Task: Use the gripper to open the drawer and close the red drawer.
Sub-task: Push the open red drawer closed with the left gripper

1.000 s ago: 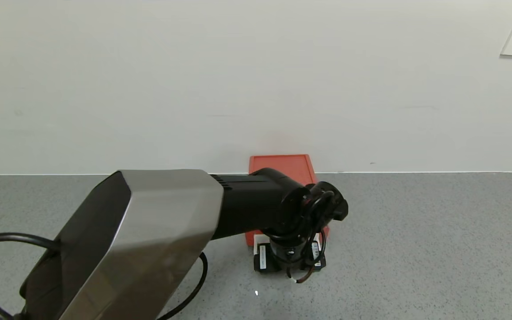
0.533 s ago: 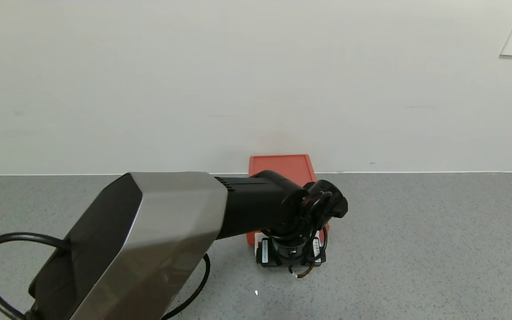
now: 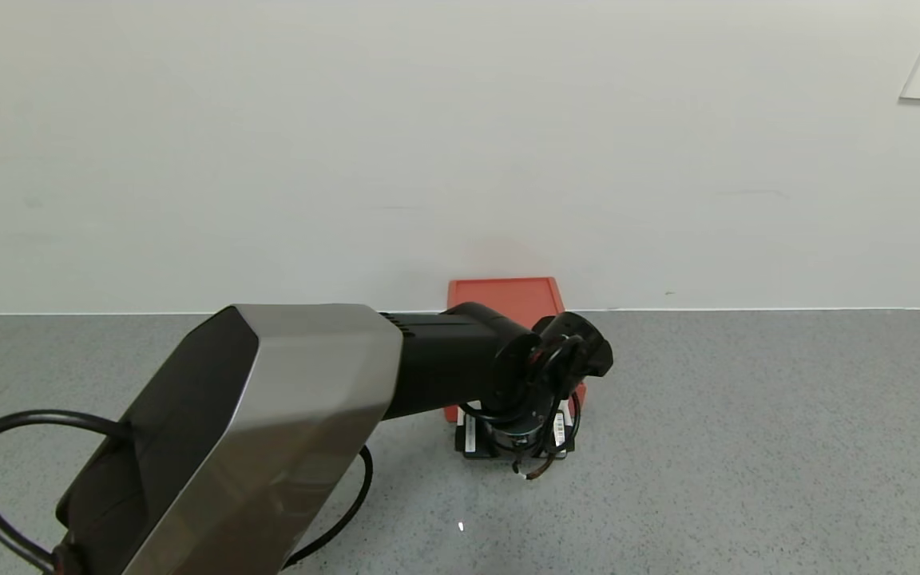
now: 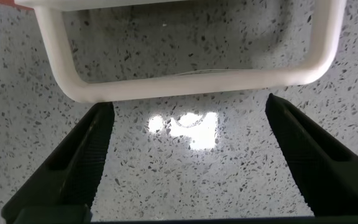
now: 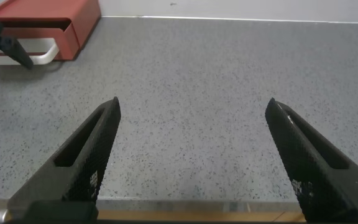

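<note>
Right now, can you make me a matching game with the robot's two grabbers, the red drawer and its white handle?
Things:
1. left end effector
2. right end effector
3. red drawer
4. white handle

Places or states:
A. against the wall, at the back of the grey counter
B. open, just in front of the white loop
C. open, over bare counter, far from the drawer
D. sticking out from the drawer's front

Pairs: 1-B, 2-C, 3-A, 4-D

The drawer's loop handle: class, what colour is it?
White; the handle shows best in the left wrist view.
</note>
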`<state>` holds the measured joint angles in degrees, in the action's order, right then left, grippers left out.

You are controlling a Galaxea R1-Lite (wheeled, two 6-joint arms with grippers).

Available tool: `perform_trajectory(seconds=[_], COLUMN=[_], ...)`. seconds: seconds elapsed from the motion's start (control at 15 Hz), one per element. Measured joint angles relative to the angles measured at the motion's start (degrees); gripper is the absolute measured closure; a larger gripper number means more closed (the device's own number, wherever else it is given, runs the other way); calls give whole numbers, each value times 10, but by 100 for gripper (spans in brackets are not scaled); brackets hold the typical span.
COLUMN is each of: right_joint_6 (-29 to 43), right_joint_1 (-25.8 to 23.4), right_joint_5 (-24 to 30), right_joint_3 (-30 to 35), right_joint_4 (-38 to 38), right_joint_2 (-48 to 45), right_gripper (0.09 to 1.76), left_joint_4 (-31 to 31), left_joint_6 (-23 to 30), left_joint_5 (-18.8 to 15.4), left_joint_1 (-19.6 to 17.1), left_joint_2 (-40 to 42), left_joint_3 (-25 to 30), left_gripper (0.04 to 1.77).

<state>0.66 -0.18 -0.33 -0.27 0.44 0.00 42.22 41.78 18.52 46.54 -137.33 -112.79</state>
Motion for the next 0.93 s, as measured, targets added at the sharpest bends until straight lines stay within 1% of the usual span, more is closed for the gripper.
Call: perform_trajectory(seconds=[0.53, 0.93], right_joint_6=[0, 0], right_joint_1=[0, 0], right_joint_5=[0, 0], right_joint_3=[0, 0], right_joint_4=[-1, -1], right_joint_2=[0, 0], right_gripper=[14, 14], left_joint_4=[-49, -60], left_joint_6=[-39, -56], left_joint_5=[1, 1], left_joint_1=[-18, -29], left_joint_2=[0, -1], left_joint_3=[-1, -3], left_gripper=[6, 6])
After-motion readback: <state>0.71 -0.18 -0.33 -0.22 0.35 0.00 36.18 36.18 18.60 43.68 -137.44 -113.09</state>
